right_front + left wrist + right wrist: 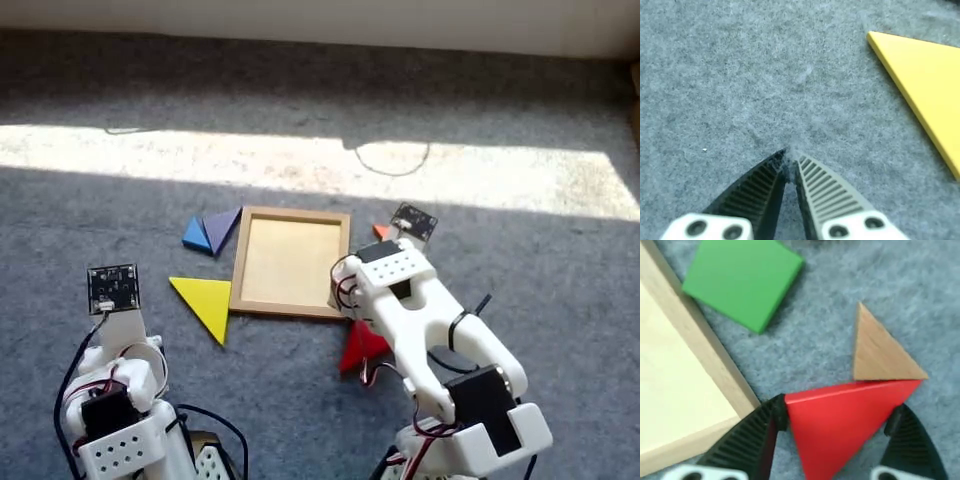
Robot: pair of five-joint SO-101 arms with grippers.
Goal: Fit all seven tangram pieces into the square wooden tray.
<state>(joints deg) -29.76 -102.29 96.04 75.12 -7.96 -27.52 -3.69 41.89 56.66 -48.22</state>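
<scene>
The square wooden tray (pixel 241 270) lies on the grey carpet with nothing in it. Left of it are a blue triangle (pixel 195 236), a purple piece (pixel 224 227) and a yellow triangle (pixel 204 301). My right arm (pixel 400 295) hangs over the tray's right edge. My right gripper (pixel 837 415) is closing on the red triangle (pixel 840 430), one finger on each side of it. A wooden triangle (pixel 877 352) touches the red one, and a green square (pixel 742 280) lies by the tray rim (pixel 715 355). My left gripper (pixel 789 159) is shut just above bare carpet beside the yellow triangle (pixel 927 85).
An orange piece (pixel 381 231) peeks out near the tray's far right corner. A loose cable (pixel 392 160) lies on the sunlit strip of carpet beyond the tray. Open carpet lies beyond the tray.
</scene>
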